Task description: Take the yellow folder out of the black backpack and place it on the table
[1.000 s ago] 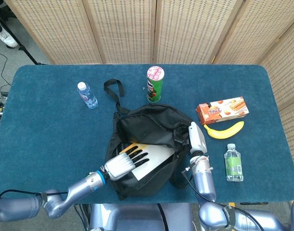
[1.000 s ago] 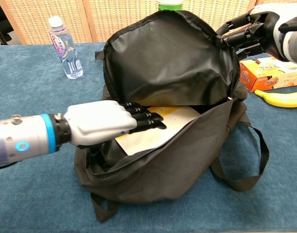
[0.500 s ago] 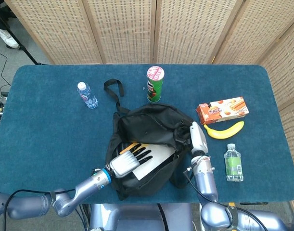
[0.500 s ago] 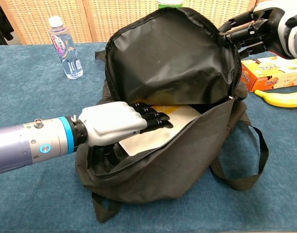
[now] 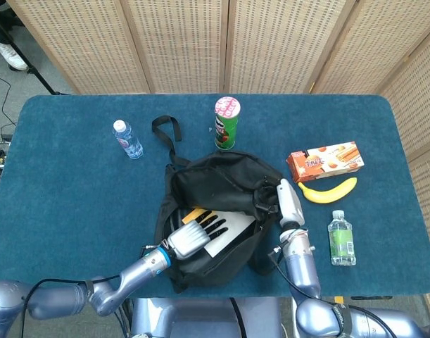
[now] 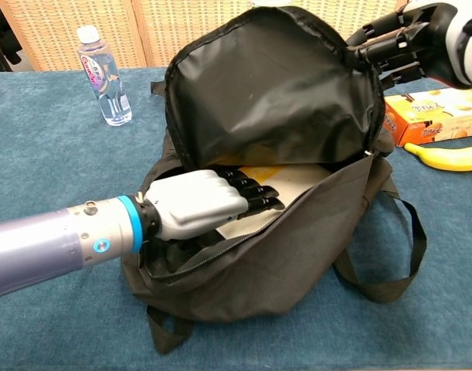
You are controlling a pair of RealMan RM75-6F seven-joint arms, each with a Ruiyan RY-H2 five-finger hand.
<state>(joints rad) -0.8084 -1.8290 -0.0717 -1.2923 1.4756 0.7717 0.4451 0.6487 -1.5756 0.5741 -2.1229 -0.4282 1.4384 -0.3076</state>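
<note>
The black backpack (image 5: 222,186) lies in the middle of the table with its flap (image 6: 274,85) held upright. Inside lies the yellow folder (image 6: 300,180), pale with a yellow patch, also seen from the head view as the folder (image 5: 232,227). My left hand (image 6: 205,203) reaches into the opening, its fingers stretched flat on top of the folder; the thumb is hidden. From above, the left hand (image 5: 193,236) sits at the bag's near left rim. My right hand (image 6: 421,42) grips the flap's right edge and shows as the right hand (image 5: 288,201) beside the bag.
A water bottle (image 5: 128,139) stands at the back left and a green chips can (image 5: 226,123) behind the bag. A snack box (image 5: 324,161), a banana (image 5: 328,190) and a small bottle (image 5: 340,238) lie to the right. A bag strap (image 6: 390,255) loops out at the front right.
My left hand has slid further into the backpack, across the folder toward the right. The right hand has kept the flap up, nearly still.
</note>
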